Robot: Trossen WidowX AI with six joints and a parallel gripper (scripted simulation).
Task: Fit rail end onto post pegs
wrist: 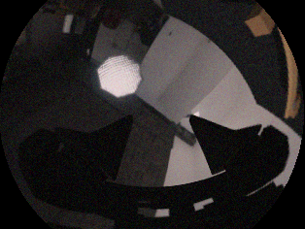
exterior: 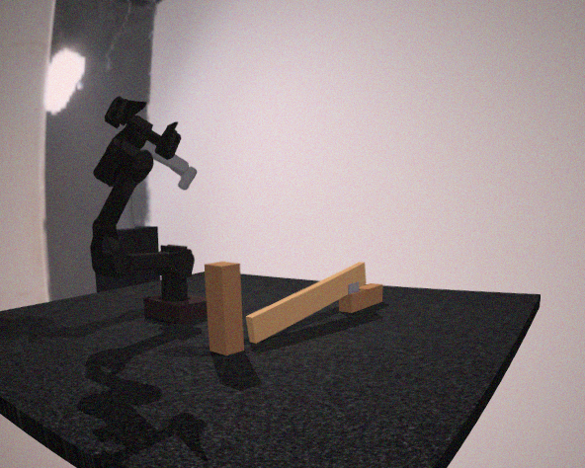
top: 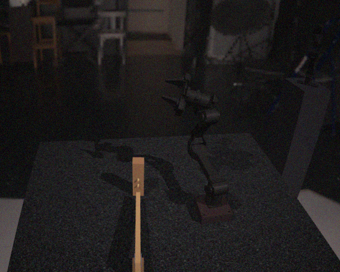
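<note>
The wooden rail (top: 138,222) (exterior: 302,302) slopes down from the low footboard block (exterior: 362,298) (top: 141,265) to the table. Its raised end lies in the grey bracket (exterior: 353,287); its low end is just in front of the upright post (top: 138,168) (exterior: 224,308), apart from it. In the top view, two pegs (top: 138,182) stick out of the post above the rail's low end. The holes in the rail end cannot be seen. My gripper (top: 164,89) (exterior: 160,114) (wrist: 161,117) is open and empty, high above the table and away from the rail and post.
The arm's reddish base (top: 214,212) (exterior: 174,308) stands on the dark table (top: 252,228) (exterior: 358,392), to the right of the post in the top view. In the wrist view, wooden pieces show only at the upper right edge. Chairs stand in the background.
</note>
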